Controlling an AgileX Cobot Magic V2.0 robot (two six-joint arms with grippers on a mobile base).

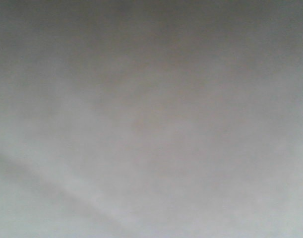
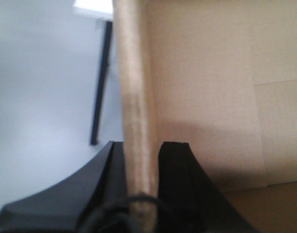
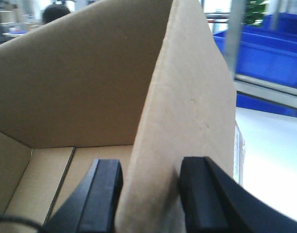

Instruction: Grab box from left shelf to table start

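**Front view.** An even grey blur fills the frame; nothing in it can be identified.

**Left wrist view.** The left gripper (image 2: 143,148) straddles one upright wall of the cardboard box (image 2: 206,97). The wall's cut edge runs up the middle of the picture. One black finger (image 2: 102,194) lies on the outer side of the wall and the other on the inner side. The jaws are clamped on the cardboard, with no gap visible at either face. To the inner side of this wall lie the box's plain brown inner panels and a floor flap seam. To the outer side is a pale, blurred surface crossed by a dark slanting bar (image 2: 101,82). What that surface is cannot be told.

**Right wrist view.** The right gripper (image 3: 149,165) grips another upright wall of the same box in the same way. Its two black fingers (image 3: 105,194) press the panel from both sides, so the jaws are closed on the cardboard. On the inner side of the gripped wall the open box shows its far wall and bottom flaps. On the outer side, just beside the box, is the white table (image 3: 279,165). Beyond the table stands the shelf (image 3: 279,97), seen as a grey metal rail carrying blue plastic bins (image 3: 270,58). Past the box's far wall is a blurred dark head (image 3: 56,12). Whether the box rests on the table cannot be told.
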